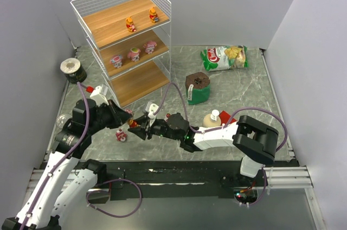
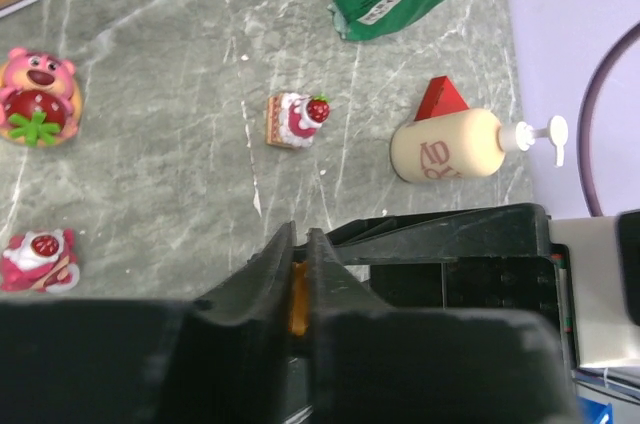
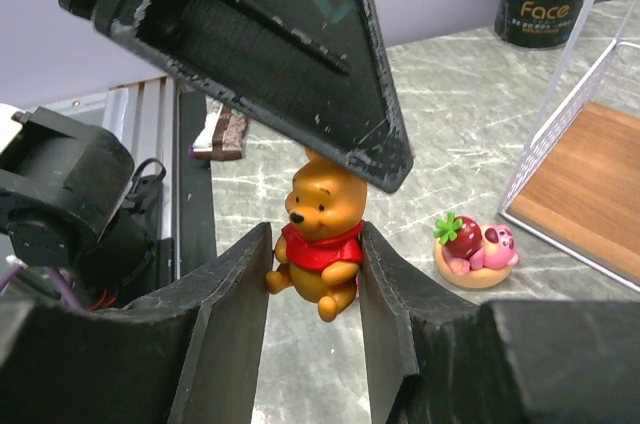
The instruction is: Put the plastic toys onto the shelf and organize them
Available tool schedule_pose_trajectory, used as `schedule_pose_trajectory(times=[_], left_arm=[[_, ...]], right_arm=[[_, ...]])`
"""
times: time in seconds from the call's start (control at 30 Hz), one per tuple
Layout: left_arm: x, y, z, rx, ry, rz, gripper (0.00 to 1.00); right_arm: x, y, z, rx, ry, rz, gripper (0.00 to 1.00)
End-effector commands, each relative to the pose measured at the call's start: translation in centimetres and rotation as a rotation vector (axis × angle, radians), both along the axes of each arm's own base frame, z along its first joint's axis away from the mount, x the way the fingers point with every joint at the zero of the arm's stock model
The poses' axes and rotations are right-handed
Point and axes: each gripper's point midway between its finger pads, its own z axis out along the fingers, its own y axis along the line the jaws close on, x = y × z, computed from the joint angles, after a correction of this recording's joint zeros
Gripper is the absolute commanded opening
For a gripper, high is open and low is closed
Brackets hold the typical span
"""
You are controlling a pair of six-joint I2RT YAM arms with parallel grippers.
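An orange-yellow bear toy in a red shirt (image 3: pixel 318 249) hangs above the table between both grippers. My right gripper (image 3: pixel 315 236) has its fingers pressed on both sides of the toy's body. My left gripper (image 2: pixel 300 236) is shut on the toy's head from above, and a sliver of orange (image 2: pixel 297 296) shows between its fingers. The grippers meet in front of the shelf (image 1: pixel 162 7). Two orange toys (image 1: pixel 130 24) stand on its top tier and three pink ones (image 1: pixel 134 53) on the middle tier. Loose toys lie on the table: a cake slice (image 2: pixel 297 121), a pink bear (image 2: pixel 38 99) and a strawberry piece (image 2: pixel 38 261).
A cream pump bottle (image 2: pixel 450 146) and a red box (image 2: pixel 440 99) lie by my right arm. A green bag (image 1: pixel 197 88) and a chips bag (image 1: pixel 225 57) sit further back. A tissue roll (image 1: pixel 71 69) stands left of the shelf. A pink tart toy (image 3: pixel 475 247) lies near the shelf's bottom tier (image 3: pixel 590 184).
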Motion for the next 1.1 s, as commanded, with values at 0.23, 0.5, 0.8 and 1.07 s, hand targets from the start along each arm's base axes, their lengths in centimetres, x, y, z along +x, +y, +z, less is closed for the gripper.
schedule_pose_trajectory(times=[0.23,0.5,0.8,1.07], left_arm=[[-0.3,-0.7,-0.2,-0.008,-0.004,-0.055,0.01],[-0.4,-0.9,0.4,-0.012,-0.023,-0.075,0.01],[0.1,-0.4,0.0,0.010,-0.006,-0.032,0.01],[0.4,-0.2,-0.2,0.020,0.002,-0.020,0.01]], right_arm=[[0.7,-0.1,6.6,0.141,-0.072,-0.040,0.00],[0.9,0.1,6.3,0.122,-0.050,-0.047,0.16],[1.6,1.0,6.8,0.088,-0.020,-0.068,0.60],[1.6,1.6,6.4,0.054,-0.006,-0.054,0.54]])
